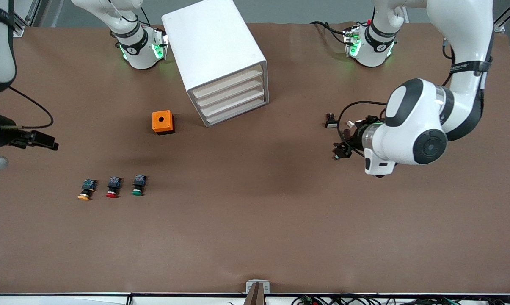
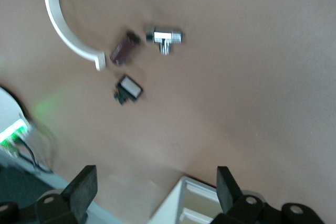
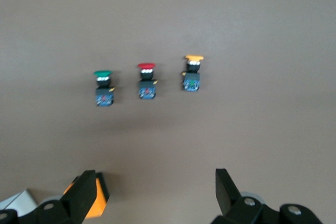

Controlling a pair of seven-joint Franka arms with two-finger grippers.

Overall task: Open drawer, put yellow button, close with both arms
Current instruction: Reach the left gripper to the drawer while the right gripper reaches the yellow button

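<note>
- I see the boxy white cabinet [image 1: 214, 55], its top drawer [image 1: 229, 82] flush.
- Round-capped yellow button [image 1: 85, 190] lies on matte brown table [image 1: 255, 220].
- Left gripper [image 2: 155, 192] and right gripper [image 3: 152, 190]: fingers released.

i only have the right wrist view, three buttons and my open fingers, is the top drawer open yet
Observer: No. The front view shows the drawer shut, flush with the three below it in the white cabinet.
Operator: ok where's the other arm
Observer: The left gripper hangs open over the table toward the left arm's end, holding nothing.
Operator: anything lying near it
Observer: Its wrist view shows a small chrome fitting and a curved white piece lying on the table.
</note>
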